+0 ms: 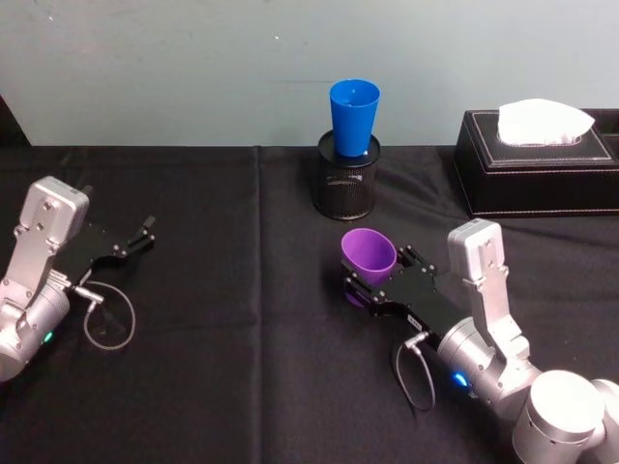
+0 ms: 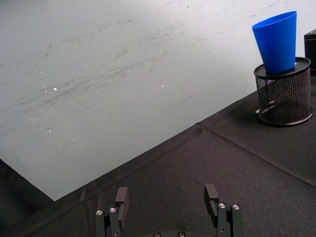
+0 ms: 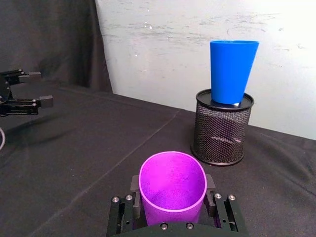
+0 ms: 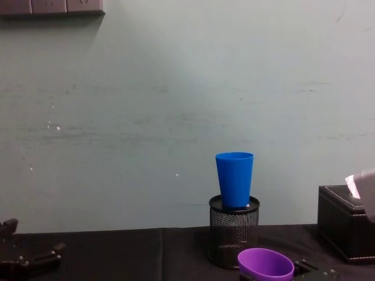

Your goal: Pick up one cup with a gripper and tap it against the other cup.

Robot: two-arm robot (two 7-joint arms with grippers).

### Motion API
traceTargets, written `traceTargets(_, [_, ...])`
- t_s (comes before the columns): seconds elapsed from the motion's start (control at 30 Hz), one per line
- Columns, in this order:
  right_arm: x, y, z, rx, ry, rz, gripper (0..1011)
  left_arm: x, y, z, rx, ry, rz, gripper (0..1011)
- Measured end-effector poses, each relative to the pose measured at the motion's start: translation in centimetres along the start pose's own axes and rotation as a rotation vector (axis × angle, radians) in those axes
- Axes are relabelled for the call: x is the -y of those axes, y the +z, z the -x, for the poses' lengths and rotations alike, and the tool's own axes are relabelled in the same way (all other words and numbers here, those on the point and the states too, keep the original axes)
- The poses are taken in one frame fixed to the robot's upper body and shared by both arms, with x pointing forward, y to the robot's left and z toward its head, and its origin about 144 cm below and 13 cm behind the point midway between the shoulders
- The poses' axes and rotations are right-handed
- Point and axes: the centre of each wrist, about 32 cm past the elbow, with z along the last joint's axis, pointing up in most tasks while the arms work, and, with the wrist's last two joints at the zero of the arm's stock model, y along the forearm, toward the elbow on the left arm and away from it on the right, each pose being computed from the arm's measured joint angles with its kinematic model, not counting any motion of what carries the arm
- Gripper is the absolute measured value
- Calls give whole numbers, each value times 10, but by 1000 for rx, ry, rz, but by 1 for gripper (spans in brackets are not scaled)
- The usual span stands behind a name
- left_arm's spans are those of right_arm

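Purple smooth plastic tumbler (image 1: pixel 368 256), tapered, handleless: clamped between the fingers of the right gripper (image 1: pixel 380 285), mouth up and tilted, near the table's middle.
Bright blue smooth plastic tumbler (image 1: pixel 354 117): upright, seated on the flat, closed top of a black mesh pen pot (image 1: pixel 347 178), just beyond the purple one.
Left gripper (image 1: pixel 135 239): fingers apart, holding nothing, parked well to the left.
Black tissue box (image 1: pixel 538 162): far right.
Risk, judged: the blue tumbler perches high and loose; a hard or high tap would likely topple it.
Labels: a small white label on the right gripper, unreadable.
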Motion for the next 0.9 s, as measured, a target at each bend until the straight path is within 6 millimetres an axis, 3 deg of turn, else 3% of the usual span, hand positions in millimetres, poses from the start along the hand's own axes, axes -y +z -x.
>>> traceTargets(0.5, [0, 0, -1, -5, -3, 1, 734, 0, 0, 0, 0, 0, 0, 1005])
traceTargets(0.9, [0, 0, 0, -4, -2, 1, 1002, 0, 0, 0, 0, 0, 0, 1005])
